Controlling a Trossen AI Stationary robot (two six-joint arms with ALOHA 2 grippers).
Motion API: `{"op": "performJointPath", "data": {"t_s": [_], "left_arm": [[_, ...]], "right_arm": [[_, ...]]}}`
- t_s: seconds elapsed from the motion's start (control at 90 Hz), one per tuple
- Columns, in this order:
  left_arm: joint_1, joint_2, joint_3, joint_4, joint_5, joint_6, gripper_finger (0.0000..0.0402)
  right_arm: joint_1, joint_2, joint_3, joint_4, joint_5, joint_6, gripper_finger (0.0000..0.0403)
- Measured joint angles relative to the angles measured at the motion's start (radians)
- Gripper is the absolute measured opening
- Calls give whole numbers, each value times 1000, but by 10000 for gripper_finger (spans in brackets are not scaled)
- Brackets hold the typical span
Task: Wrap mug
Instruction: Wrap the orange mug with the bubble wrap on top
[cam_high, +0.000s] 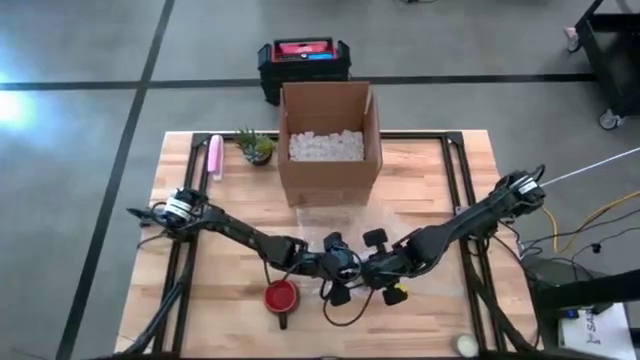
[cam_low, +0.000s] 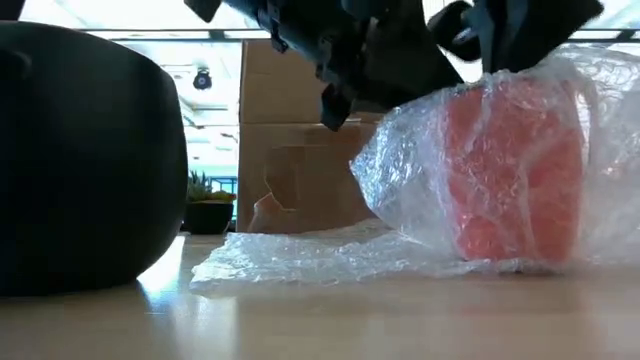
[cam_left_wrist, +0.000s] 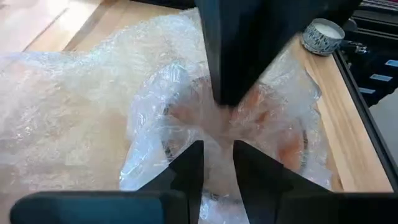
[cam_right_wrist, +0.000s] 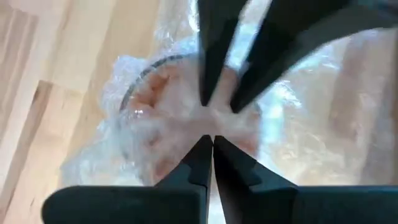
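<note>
bench (cam_high: 420, 310): pale wood, grey floor around | bubble wrap (cam_low: 300, 258) over orange mug (cam_low: 515, 170) | left pincer (cam_left_wrist: 217, 155) slightly spread, right pincer (cam_right_wrist: 208, 152) pinching wrap | cardboard box (cam_high: 328, 140) behind

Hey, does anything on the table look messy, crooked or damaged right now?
Nothing spilled or broken. The bubble wrap bunches loosely around the red mug, one flap trailing flat on the table; left gripper and right gripper meet over it.
</note>
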Motion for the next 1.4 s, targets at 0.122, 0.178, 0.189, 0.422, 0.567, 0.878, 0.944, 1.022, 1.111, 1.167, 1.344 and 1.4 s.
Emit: {"op": "performJointPath", "data": {"t_s": [0.122,0.178,0.189,0.422,0.567,0.878,0.944,1.022,1.111,1.167,1.344,1.4], "left_arm": [[0,-1,0,2,3,0,75],[0,-1,0,1,3,0,75],[0,-1,0,1,3,0,75],[1,-3,0,7,4,4,75],[-1,-3,0,2,6,4,75],[0,-3,0,-3,4,8,75],[0,-3,0,-3,4,8,75],[0,-3,0,-2,4,8,75],[0,-3,-1,-2,4,7,75],[0,-3,-1,5,9,4,75],[1,-3,-2,5,15,5,75],[1,-3,-2,5,16,5,75]], "right_arm": [[0,-3,-6,-27,-12,5,2],[-3,21,-14,-29,-33,5,2],[-3,26,-15,-26,-35,4,2],[-6,153,-32,7,-29,-23,2],[-6,172,-17,30,-33,-66,2],[-4,38,87,-97,-99,-67,2],[-4,38,79,-80,-144,-65,2],[0,50,64,-52,-161,-64,2],[1,86,36,5,-185,-70,2],[2,116,15,37,-180,-74,2],[-9,186,1,55,-86,-108,2],[-13,200,1,58,-77,-117,2]]}}
